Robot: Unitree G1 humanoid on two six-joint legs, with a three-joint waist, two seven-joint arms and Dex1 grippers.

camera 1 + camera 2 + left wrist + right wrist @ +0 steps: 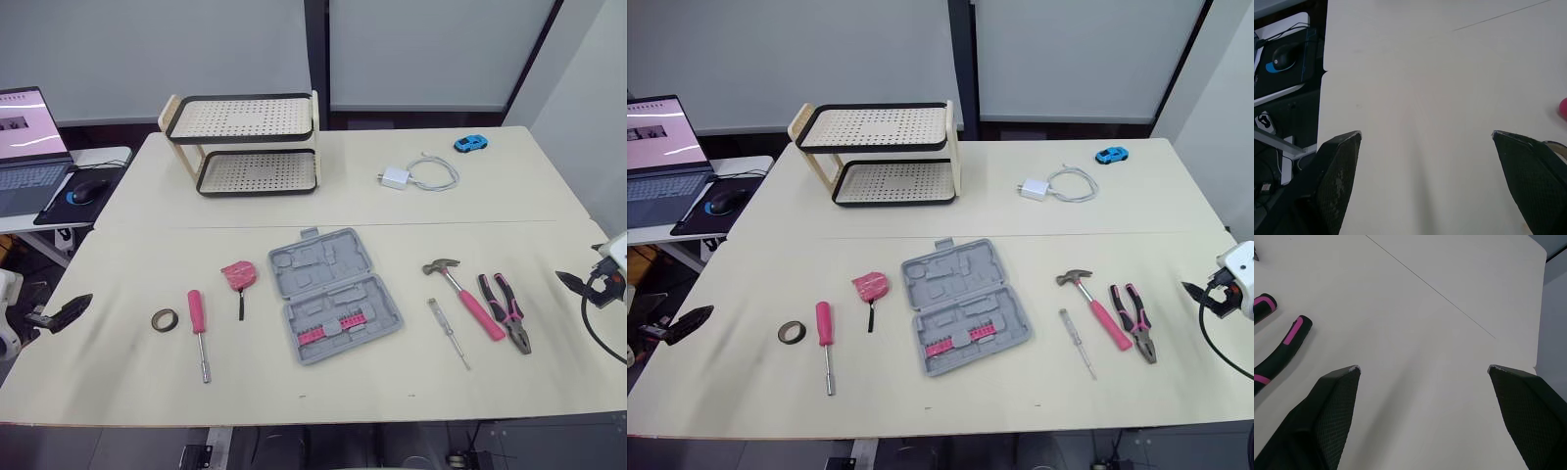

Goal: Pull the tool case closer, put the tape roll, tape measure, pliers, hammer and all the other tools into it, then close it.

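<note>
A: Where is the tool case placed?
B: Mid table, toward the near edge, about midway between the hands. Neither is clearly nearer. Its long axis is run near-to-far, slightly skewed.
A: Hands?
B: Left hand is held at the left edge, right hand at the right edge. Both are spread open, nothing gripped.
A: Look?
B: Grey, opened flat. Pink bits are seated in the near half.

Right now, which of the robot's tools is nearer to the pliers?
Right. The right tool is just right of the pliers; the left tool is far to their left, beyond the tape roll.
</note>
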